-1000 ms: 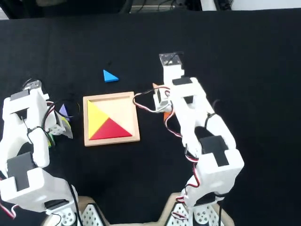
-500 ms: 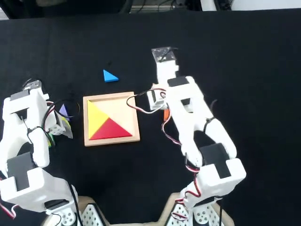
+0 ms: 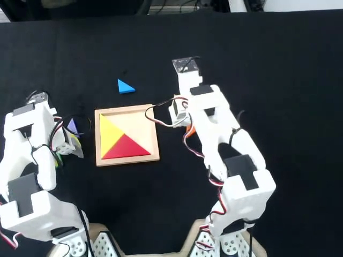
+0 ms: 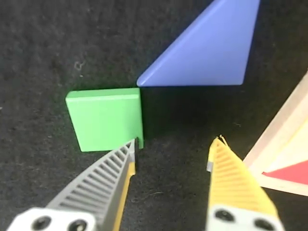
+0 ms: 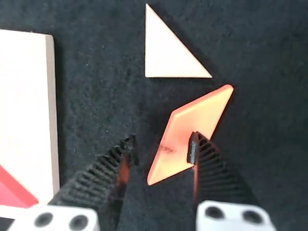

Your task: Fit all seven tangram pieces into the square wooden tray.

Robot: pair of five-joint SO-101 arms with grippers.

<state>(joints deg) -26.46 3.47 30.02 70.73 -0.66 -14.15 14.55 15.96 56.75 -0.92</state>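
Over on the left side, the left gripper (image 4: 175,144) hangs low above the black table (image 3: 278,80), jaws spread wide and holding nothing. One jaw tip sits right at a corner of the green square (image 4: 105,118); the other is over bare cloth, just beside the corner of the wooden tray (image 3: 126,108). The purple triangle (image 4: 207,48) lies flat past the square, one of its points meeting the square's corner.

Inside the tray, 2 pieces are seated: the yellow triangle (image 3: 110,134) against the left wall and the red triangle (image 3: 127,147) along the near wall, their edges meeting on the diagonal. The rest of the tray floor is bare wood.

On the tray's other side, the right gripper (image 5: 161,142) is down at the orange parallelogram (image 5: 190,134), jaws apart and not clamped. One jaw tip overlaps the piece's flat face; the other stands on the cloth just beside its long edge. The pale triangle (image 5: 168,50) lies flat near the parallelogram's far tip, apart from it.

The blue triangle (image 3: 125,87) rests alone on the cloth beyond the tray's far edge. That makes 5 pieces outside the tray.
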